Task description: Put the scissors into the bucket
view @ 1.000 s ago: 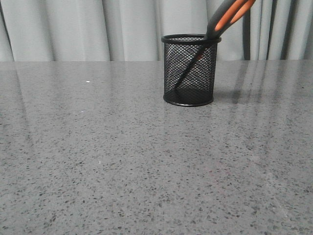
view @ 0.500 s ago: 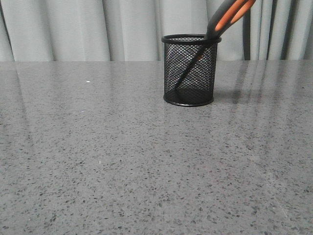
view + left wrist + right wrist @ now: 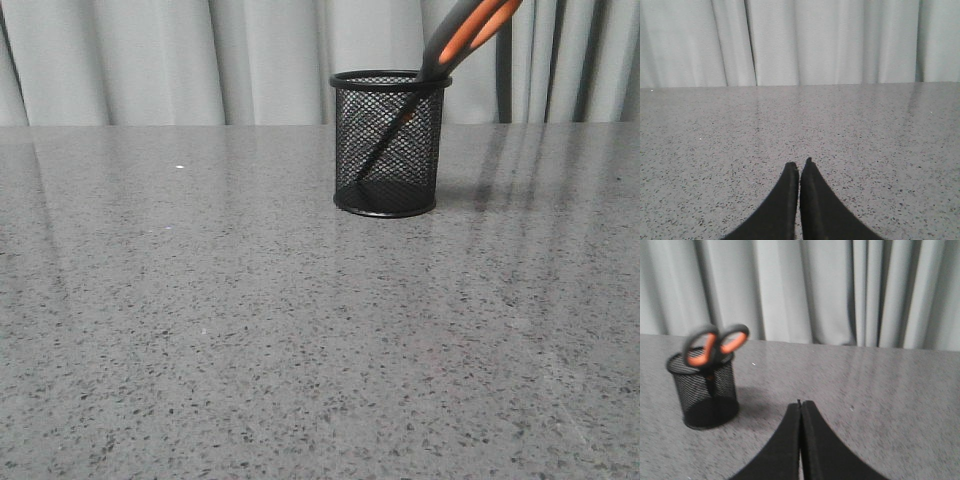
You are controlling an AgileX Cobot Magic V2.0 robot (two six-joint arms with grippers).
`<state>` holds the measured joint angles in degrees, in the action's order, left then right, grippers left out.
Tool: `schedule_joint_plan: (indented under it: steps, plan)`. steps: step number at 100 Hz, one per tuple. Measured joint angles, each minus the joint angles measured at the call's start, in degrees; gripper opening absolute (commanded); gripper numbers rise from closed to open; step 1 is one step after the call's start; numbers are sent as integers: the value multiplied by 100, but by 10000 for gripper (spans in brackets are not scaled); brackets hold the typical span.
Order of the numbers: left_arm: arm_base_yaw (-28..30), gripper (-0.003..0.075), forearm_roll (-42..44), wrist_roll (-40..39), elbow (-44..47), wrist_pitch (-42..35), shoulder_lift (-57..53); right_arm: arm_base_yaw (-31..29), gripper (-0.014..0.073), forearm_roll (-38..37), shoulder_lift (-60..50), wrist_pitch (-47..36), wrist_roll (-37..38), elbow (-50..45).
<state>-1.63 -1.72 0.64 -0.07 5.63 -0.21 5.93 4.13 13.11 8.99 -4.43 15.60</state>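
Observation:
The black wire-mesh bucket [image 3: 389, 142] stands upright on the grey table, right of centre at the back. The scissors [image 3: 468, 32] stand in it, blades down, leaning to the right with the grey and orange handles sticking out above the rim. The right wrist view shows the bucket [image 3: 705, 395] and the scissors' handles [image 3: 715, 346] too. My right gripper [image 3: 800, 404] is shut and empty, apart from the bucket. My left gripper [image 3: 799, 163] is shut and empty over bare table. Neither gripper shows in the front view.
The grey speckled table [image 3: 250, 330] stretches to a far edge. Pale curtains [image 3: 200, 60] hang behind it.

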Motion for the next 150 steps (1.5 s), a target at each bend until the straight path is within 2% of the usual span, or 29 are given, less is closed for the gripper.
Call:
schedule_joint_plan:
  steps: [8,39,77,102,150]
  plan:
    - [0,-20,0,0,0,0,0,-37,-75,-413,-93,-126,366,-349]
    - [0,-20,0,0,0,0,0,-328,-75,-572,-1137,-476,581,-1621]
    - [0,-20,0,0,0,-1,0,-453,-75,-843,-1348,-147,603,-1632]
    - [0,-20,0,0,0,-1,0,-866,-75,-653,-1348,-147,603,-1632]
    - [0,-20,0,0,0,-1,0,-871,-75,-878,-1348,-228,603,-1632]
